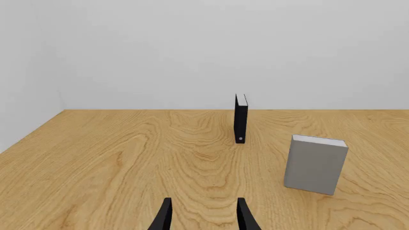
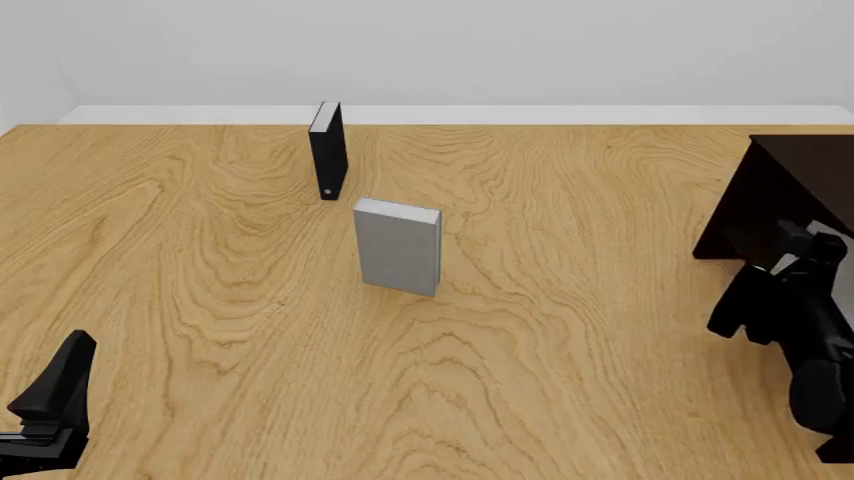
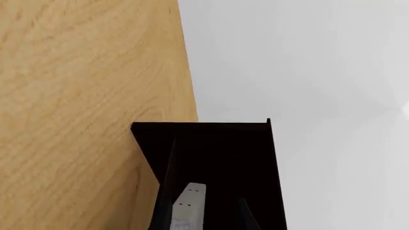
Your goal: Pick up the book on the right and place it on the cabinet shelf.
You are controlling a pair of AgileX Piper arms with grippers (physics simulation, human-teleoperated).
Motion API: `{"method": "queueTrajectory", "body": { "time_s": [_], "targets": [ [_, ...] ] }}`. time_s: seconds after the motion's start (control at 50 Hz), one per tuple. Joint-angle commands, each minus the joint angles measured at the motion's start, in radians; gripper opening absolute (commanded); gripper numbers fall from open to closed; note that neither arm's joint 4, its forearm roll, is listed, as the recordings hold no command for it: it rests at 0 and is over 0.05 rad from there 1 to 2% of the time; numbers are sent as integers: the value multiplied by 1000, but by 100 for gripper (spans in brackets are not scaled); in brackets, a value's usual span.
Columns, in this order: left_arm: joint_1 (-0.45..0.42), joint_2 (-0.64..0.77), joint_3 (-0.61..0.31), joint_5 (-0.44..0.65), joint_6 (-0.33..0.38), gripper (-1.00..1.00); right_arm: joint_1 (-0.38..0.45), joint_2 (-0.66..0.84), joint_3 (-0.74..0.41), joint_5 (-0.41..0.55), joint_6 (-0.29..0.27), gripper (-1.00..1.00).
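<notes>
Front view: the light wooden table (image 2: 200, 300) is carrying two standing books. A slim black hardcover with a white dot low on its spine (image 2: 327, 150) is standing toward 12 o'clock. A plain light grey hardcover with paler page edges (image 2: 398, 246) is standing upright near the table's centre, with the black one at its 11 o'clock, close but not touching. Both are also appearing in the left wrist view.

A large, very dark brown wooden cabinet (image 2: 781, 190) is sitting at the table's 3 o'clock edge, cut off by the frame. The right arm is reaching up against it from 5 o'clock.

The left gripper (image 1: 204, 218) is waiting at 7 o'clock, well apart from both books. Its wrist view is showing the two black fingers (image 1: 164, 215) spread apart with only bare table between them.

Only the right wrist view is showing the cabinet's interior, which is too dark to separate into boards. There the right gripper (image 3: 206, 218) is pointing into the cabinet, and a pale grey, edge-on slab, the task's grey book (image 3: 188, 206), is lying between its fingers. The slab is sitting against one finger, and a dark gap is separating it from the other. Whether the pincer is clamping the book cannot be told.
</notes>
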Motion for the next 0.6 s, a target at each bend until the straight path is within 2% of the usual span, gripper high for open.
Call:
{"method": "queueTrajectory", "body": {
  "time_s": [0.02,0.6],
  "targets": [
    [0,0,0,0,0,100,-35,0,41,-39,5,100],
    [0,0,0,0,0,100,-111,-46,99,-42,33,100]
  ]
}}
